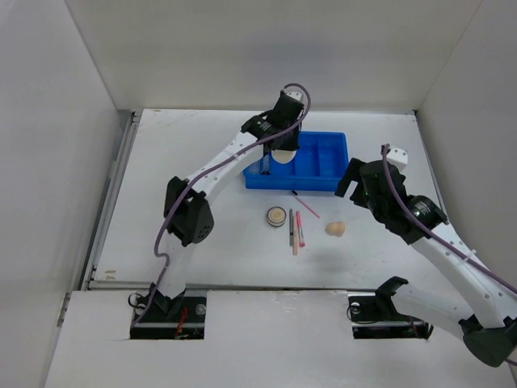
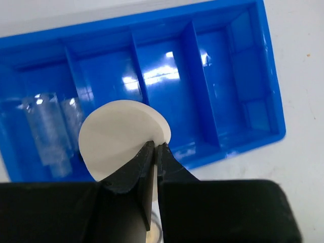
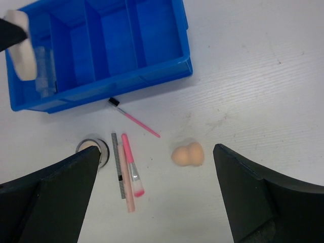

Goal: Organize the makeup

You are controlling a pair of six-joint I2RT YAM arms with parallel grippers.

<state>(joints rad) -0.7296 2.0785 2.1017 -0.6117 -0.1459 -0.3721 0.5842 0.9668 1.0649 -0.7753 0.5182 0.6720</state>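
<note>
My left gripper [image 2: 155, 147] is shut on the cream round puff [image 2: 119, 135] and holds it above the left part of the blue tray [image 1: 323, 181]. A clear tube [image 2: 48, 129] lies in the tray's left compartment. On the table in front of the tray lie the round beige compact [image 1: 276, 216], a thin pink wand [image 3: 134, 118], a pink brush [image 3: 130, 165], a peach pencil [image 3: 126, 185], a dark stick [image 3: 117, 162] and the peach sponge [image 3: 188, 154]. My right gripper [image 3: 157, 167] is open and empty, above these items.
White walls enclose the table on three sides. The tray's other compartments [image 2: 164, 91] hold nothing that shows. Bare tabletop [image 3: 263, 71] lies right of the tray and sponge.
</note>
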